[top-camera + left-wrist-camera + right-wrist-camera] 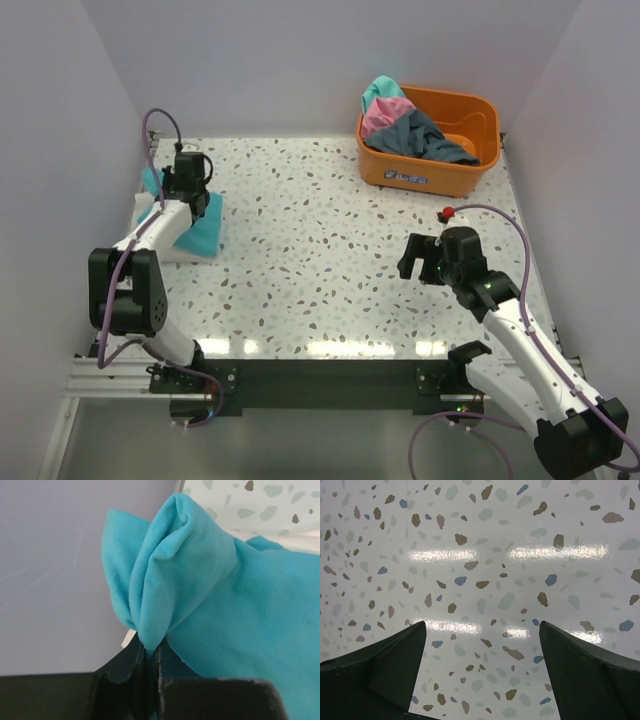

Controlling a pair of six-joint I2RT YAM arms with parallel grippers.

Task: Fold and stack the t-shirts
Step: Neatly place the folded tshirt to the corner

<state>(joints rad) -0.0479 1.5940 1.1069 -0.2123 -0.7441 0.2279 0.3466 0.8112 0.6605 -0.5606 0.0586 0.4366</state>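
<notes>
Surface: white table (320, 250) speckled with brown, grey and blue chips, closed in by pale plain walls.
Left gripper (188, 185): jaws pressed together on a bunched fold of the teal t-shirt (205, 228), at the table's far left beside the wall.
Pinched fold: in the left wrist view the cloth (225, 605) comes straight out from between the fingertips (150, 652) as a rounded ridge pointing away from them, with the wall on one side.
Teal t-shirt, lie: a flat folded panel spreads from under this gripper toward the near edge and slightly right; the arm hides part of it, so its long axis is not certain.
Cream-white t-shirt (143, 207): folded beneath the teal one, its edge showing on the wall side of the gripper.
Right gripper (422, 258): fingers spread wide with nothing between them, over bare table (482, 555) at the right.
Orange tub (440, 175): beyond the right gripper in the far right corner, well apart from it.
Tub contents: a second teal t-shirt (380, 92), a pink t-shirt (383, 115) and a dark grey t-shirt (425, 135), crumpled together, with no clear direction.
</notes>
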